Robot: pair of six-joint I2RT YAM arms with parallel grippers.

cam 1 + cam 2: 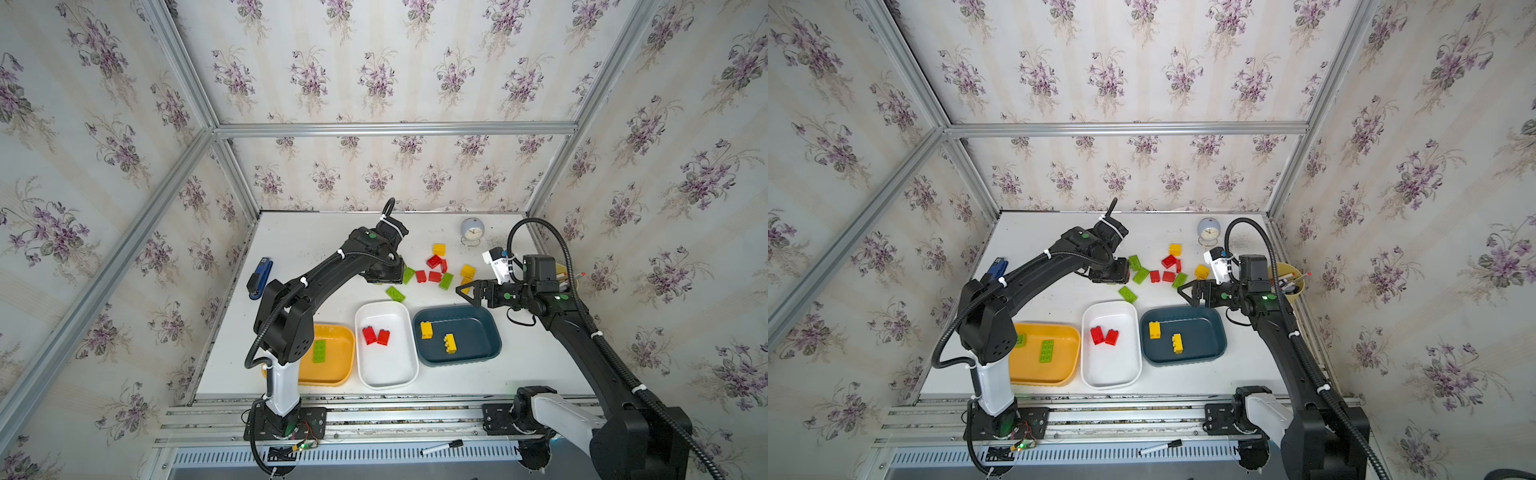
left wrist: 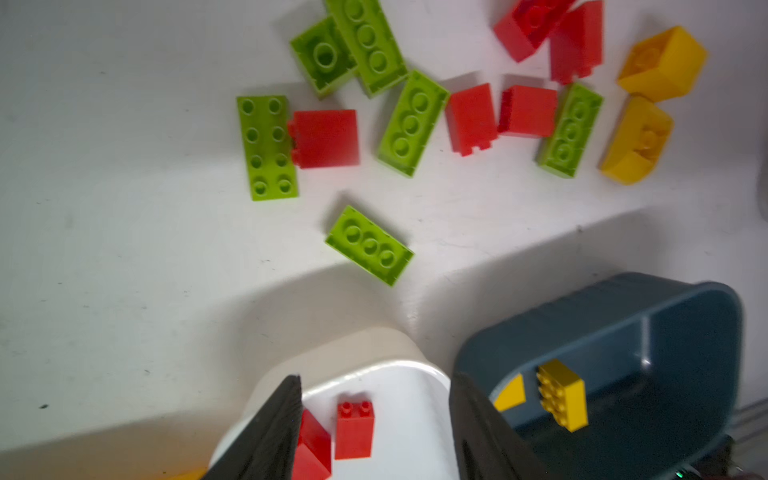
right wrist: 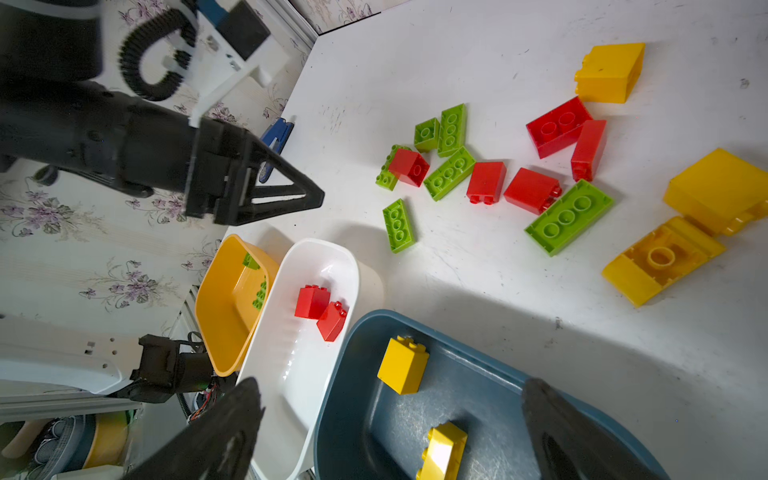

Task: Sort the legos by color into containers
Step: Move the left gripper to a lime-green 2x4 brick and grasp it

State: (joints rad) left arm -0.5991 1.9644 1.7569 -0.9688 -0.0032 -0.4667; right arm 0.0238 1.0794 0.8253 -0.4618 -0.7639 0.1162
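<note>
Loose red, yellow and lime legos point(image 1: 434, 270) lie in a cluster at the table's middle back, with one green brick point(image 1: 395, 294) apart in front. The orange-yellow container point(image 1: 332, 374) holds green bricks point(image 1: 1046, 350). Two red bricks point(image 1: 376, 336) lie in the white container point(image 1: 386, 374), and two yellow ones point(image 1: 426, 329) in the teal container point(image 1: 469, 357). My left gripper point(image 2: 376, 419) hangs open and empty left of the cluster; in both top views its wrist hides its fingers. My right gripper point(image 1: 465, 293) stands open and empty above the teal container's far edge point(image 3: 415, 328).
A blue stapler point(image 1: 259, 277) lies at the left edge. A small round clock point(image 1: 472, 232) stands at the back. A pale-yellow cup with pens point(image 1: 567, 278) sits behind the right arm. A marker point(image 1: 440, 448) lies on the front rail.
</note>
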